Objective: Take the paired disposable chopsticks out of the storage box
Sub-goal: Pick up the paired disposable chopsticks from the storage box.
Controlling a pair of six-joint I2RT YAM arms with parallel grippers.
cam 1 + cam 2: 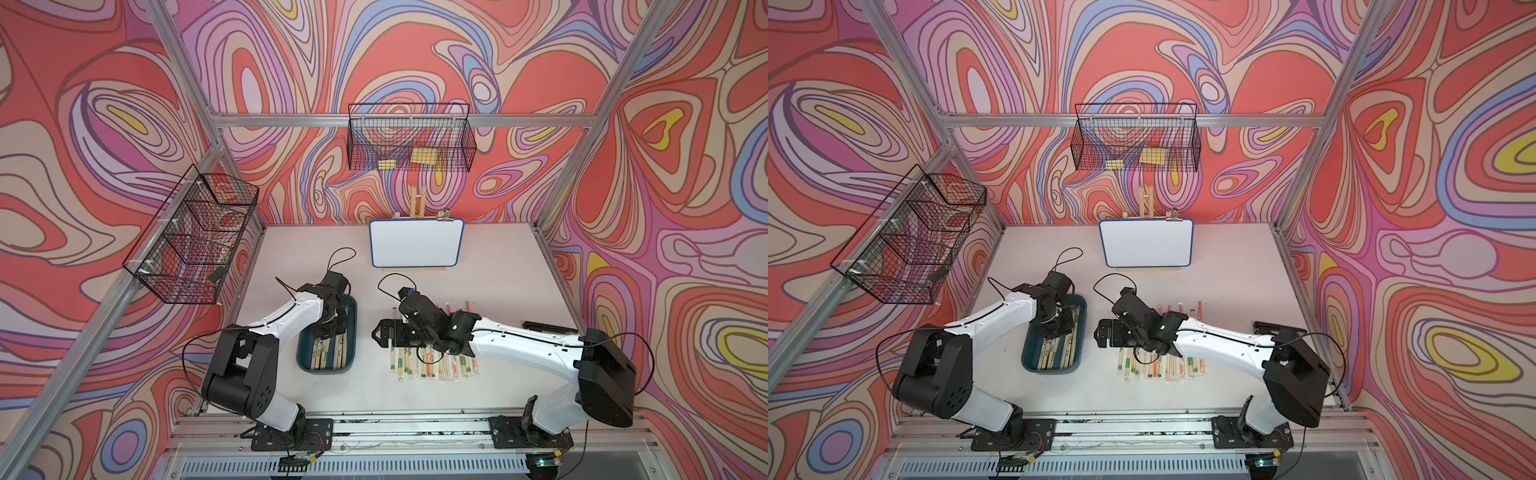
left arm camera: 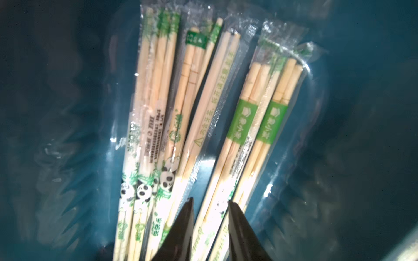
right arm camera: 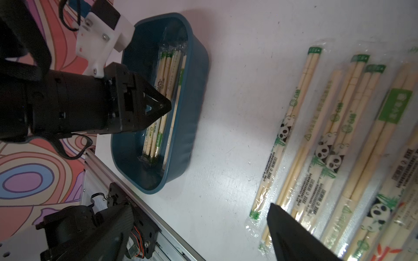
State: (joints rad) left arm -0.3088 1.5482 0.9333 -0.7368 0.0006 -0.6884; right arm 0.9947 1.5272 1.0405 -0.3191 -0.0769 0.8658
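Observation:
The storage box (image 1: 352, 332) is a dark teal tray left of the table's middle, and several paired disposable chopsticks (image 1: 328, 353) lie along it in clear sleeves. My left gripper (image 1: 330, 330) reaches down into the box. In the left wrist view its fingertips (image 2: 190, 203) are on either side of one green-printed sleeve (image 2: 208, 226); the left gripper (image 2: 210, 201) is still closing on that pair. Several more pairs (image 1: 432, 365) lie in a row on the table to the right. My right gripper (image 1: 384, 334) hovers open over that row's left end, holding nothing.
A whiteboard on a wooden easel (image 1: 417, 243) stands at the back of the table. Black wire baskets hang on the back wall (image 1: 409, 139) and the left wall (image 1: 193, 237). A flat black object (image 1: 548, 327) lies at the right edge. A metal rail (image 1: 415, 428) runs along the front.

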